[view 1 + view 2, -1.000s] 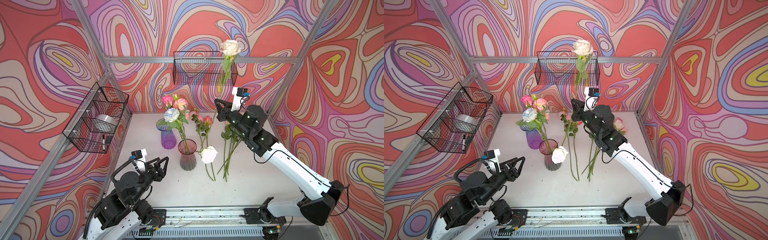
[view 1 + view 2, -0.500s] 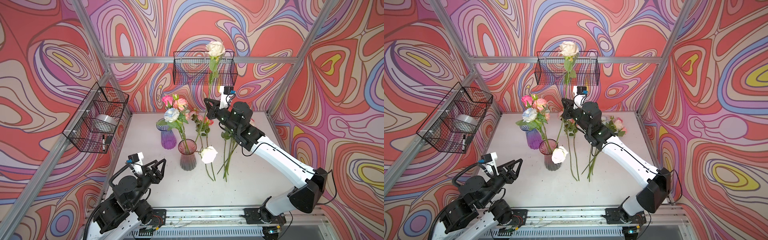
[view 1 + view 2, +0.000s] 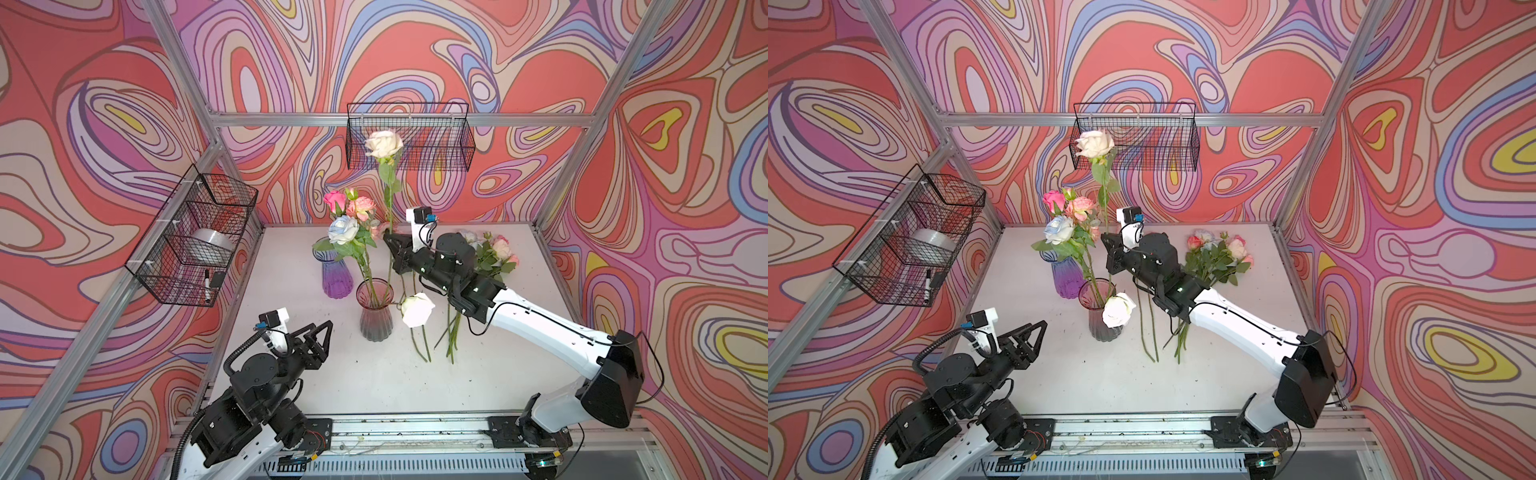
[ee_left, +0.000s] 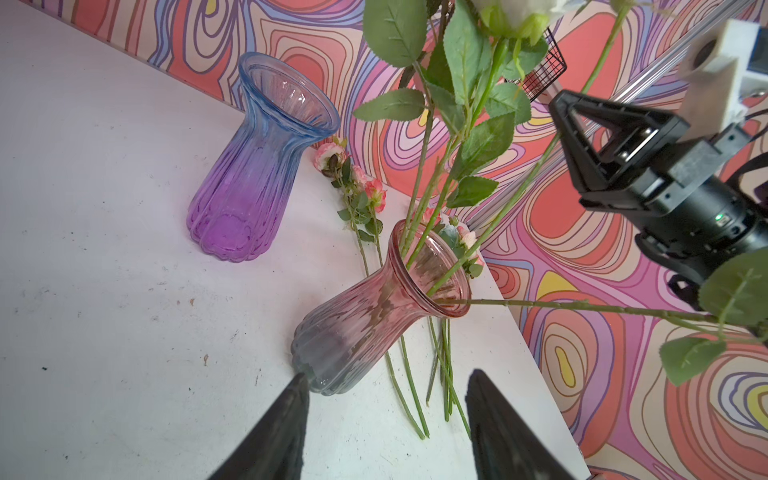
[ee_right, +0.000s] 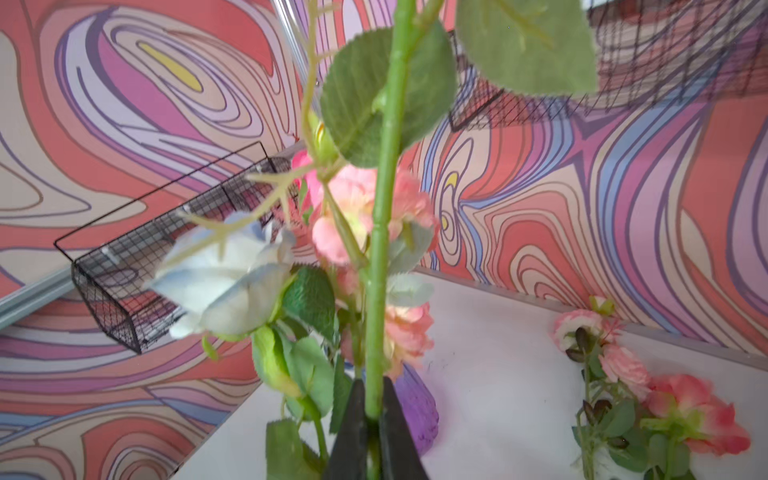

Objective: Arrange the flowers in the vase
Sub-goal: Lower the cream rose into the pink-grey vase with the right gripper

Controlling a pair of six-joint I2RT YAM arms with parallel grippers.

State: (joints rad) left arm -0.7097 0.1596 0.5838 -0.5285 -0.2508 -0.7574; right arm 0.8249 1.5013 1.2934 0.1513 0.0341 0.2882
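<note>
We see the pink vase [image 4: 365, 320] and the purple vase [image 4: 249, 178] as ribbed, glossy glass. The table [image 4: 104, 249] looks matt white and scuffed. The rose [image 5: 380, 249] has a smooth plastic-looking stem and matt, cloth-like leaves. The wire basket [image 3: 436, 141] is black metal mesh.

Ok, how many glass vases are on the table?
2. The purple vase stands empty further back; the pink vase, just in front of it, holds several flowers. No others seem hidden.
</note>
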